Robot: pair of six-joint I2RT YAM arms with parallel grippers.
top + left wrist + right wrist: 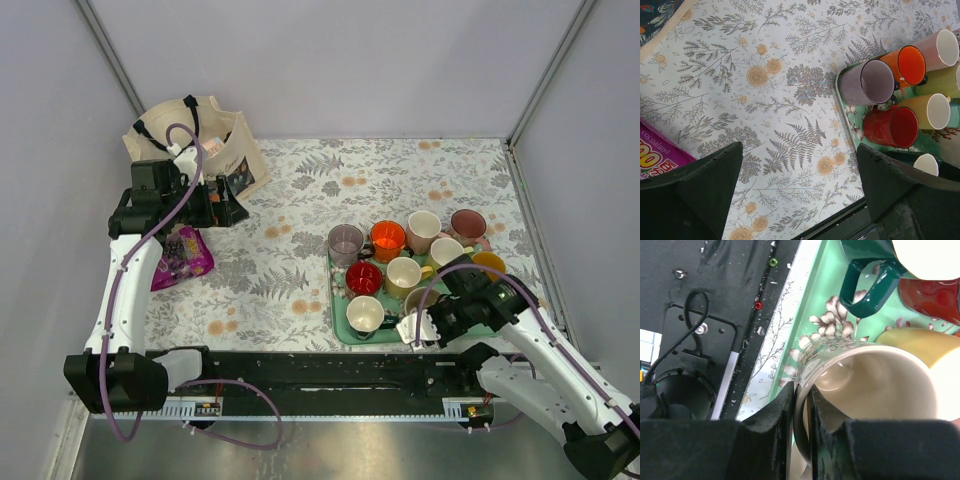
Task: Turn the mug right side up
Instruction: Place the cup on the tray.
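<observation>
Here, beige mug (875,385), rim pinched in right gripper (801,394) over green tray (827,285) (cream inside showing); left gripper (799,150) spread wide above patterned table (765,75).

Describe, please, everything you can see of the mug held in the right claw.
The mug looks like glossy ceramic: plain beige outside, cream inside. Its open mouth faces the wrist camera, above the green tray at its near edge. The right claw is shut on its wall, one finger inside, one outside. No handle shows.
</observation>
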